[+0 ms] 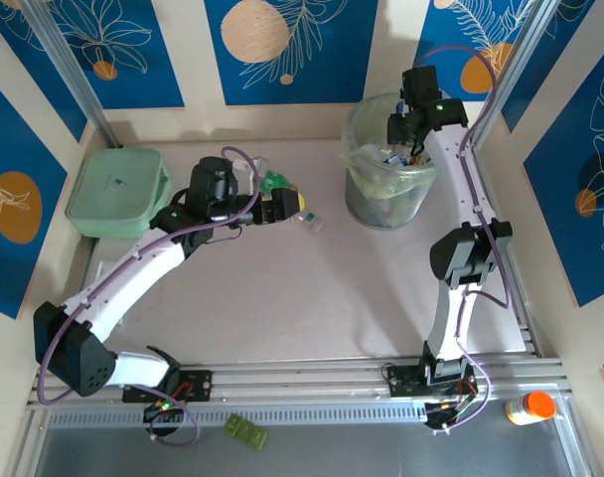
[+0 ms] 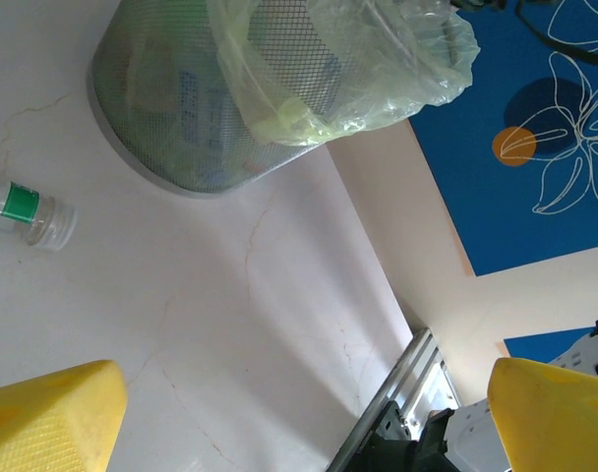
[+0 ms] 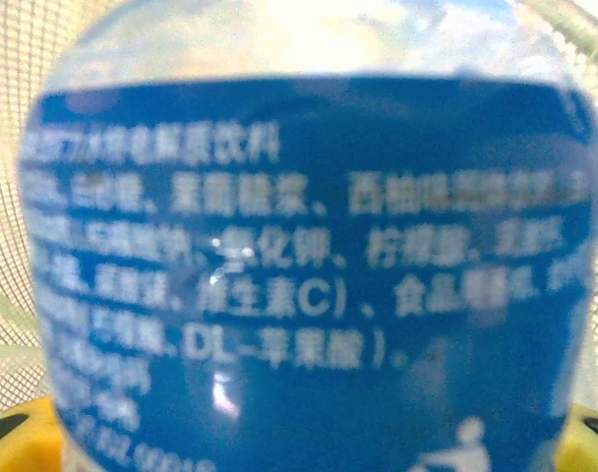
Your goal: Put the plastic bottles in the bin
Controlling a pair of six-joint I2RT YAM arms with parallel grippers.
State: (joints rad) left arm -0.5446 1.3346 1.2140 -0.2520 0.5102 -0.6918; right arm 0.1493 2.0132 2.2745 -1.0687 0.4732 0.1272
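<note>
The right gripper (image 1: 409, 127) hangs over the part-filled bin (image 1: 381, 204), apparently clamped on a blue bottle (image 3: 299, 295). The left gripper (image 2: 304, 393), wide open and empty, faces a green-banded bottle (image 2: 29, 208) lying on the desk (image 2: 230, 324), not yet binned.

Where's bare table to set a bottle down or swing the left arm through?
Widest free patch: bare table between left arm, right arm, bin and near rail. Crowded: a green bottle and a small clear bottle beside the open left claw; right claw, with a blue-labelled bottle, over the bin.
</note>
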